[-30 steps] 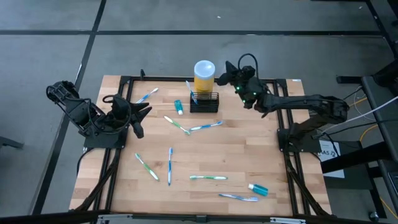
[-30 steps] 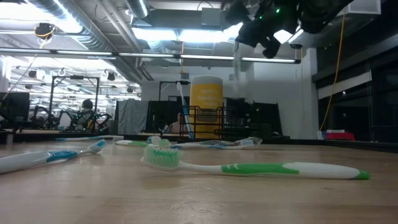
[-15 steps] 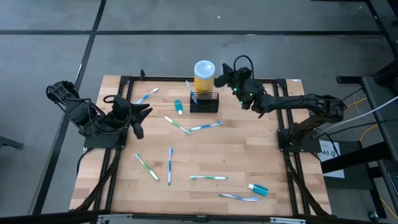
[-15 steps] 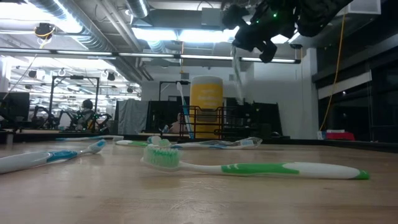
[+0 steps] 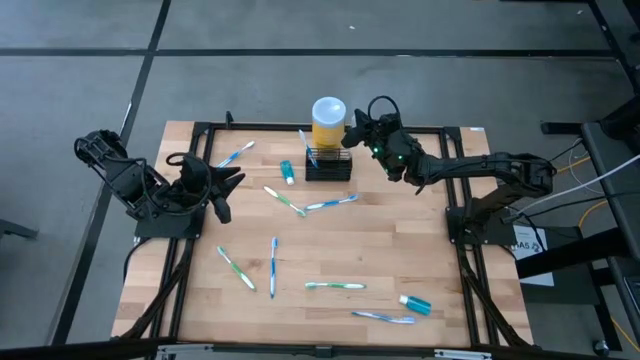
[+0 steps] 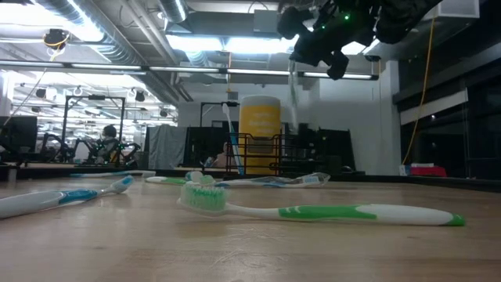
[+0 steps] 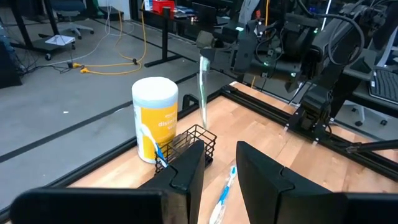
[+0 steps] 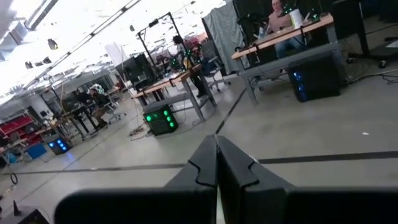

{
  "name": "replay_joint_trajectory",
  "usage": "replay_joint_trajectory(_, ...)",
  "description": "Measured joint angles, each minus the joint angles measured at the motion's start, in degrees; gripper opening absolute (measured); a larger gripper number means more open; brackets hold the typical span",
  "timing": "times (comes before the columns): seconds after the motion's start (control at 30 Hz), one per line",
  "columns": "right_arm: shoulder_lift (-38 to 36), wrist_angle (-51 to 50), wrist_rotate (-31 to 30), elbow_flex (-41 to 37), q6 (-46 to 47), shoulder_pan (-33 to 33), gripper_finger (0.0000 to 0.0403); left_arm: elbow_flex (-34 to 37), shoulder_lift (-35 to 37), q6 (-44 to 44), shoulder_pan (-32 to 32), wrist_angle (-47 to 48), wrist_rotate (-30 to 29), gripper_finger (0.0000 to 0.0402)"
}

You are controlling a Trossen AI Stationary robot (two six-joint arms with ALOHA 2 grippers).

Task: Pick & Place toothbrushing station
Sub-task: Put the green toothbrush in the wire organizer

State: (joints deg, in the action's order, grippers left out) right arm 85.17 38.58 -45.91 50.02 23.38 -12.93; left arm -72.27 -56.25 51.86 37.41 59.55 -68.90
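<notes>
The toothbrushing station, a black wire-mesh holder (image 5: 330, 166) (image 7: 194, 138), stands at the table's far middle, in front of a yellow cylinder (image 5: 329, 116). A blue-and-white toothbrush (image 5: 305, 146) stands in the holder. My right gripper (image 5: 352, 128) (image 7: 206, 42) hovers just right of the holder, shut on a pale toothbrush (image 7: 203, 93) (image 6: 294, 98) that hangs above the holder's rim. My left gripper (image 5: 226, 186) waits open at the table's left edge with nothing between its fingers. My right gripper pinches the pale toothbrush by its upper end (image 7: 202, 58) between its two fingers. The fingers come in about level from the table's right and lie across the brush. The brush hangs upright below them, clear of the table and the holder.
Several toothbrushes lie loose on the wooden table, among them a crossed pair (image 5: 300, 204) near the holder and a green one (image 6: 313, 211) close to the low camera. Small toothpaste tubes lie left of the holder (image 5: 287, 172) and at the near right (image 5: 416, 304).
My right gripper has edged toward the table's left, closer to the holder, still shut. The pale toothbrush has gone with it, hanging upright.
</notes>
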Motion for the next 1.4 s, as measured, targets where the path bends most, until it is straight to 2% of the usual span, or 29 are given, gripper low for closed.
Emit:
replay_joint_trajectory(0.37, 0.0, 0.9, -1.0, 0.0, 0.1, 0.0, 0.0, 0.0, 0.0, -0.1, 0.0, 0.0, 1.0, 0.0088)
replay_joint_trajectory(0.63, 1.8, 1.2, 0.4, 0.0, 1.4, -0.3, 0.0, 0.0, 0.0, -0.6, 0.0, 0.0, 1.0, 0.0088)
replay_joint_trajectory(0.93, 6.8, 10.8, 1.9, 0.2, 1.9, -0.3, 0.0, 0.0, 0.0, -0.3, 0.0, 0.0, 1.6, 0.0088)
replay_joint_trajectory(1.1, 6.3, 9.7, 1.9, 3.8, -2.9, 0.0, 0.0, 0.0, 0.0, -0.1, 0.0, 0.0, 1.6, 0.0088)
replay_joint_trajectory(1.4, 6.5, 2.1, 3.1, 5.2, -0.7, 0.0, 0.0, 0.0, 0.0, -0.3, 0.0, 0.2, 1.6, 0.0088)
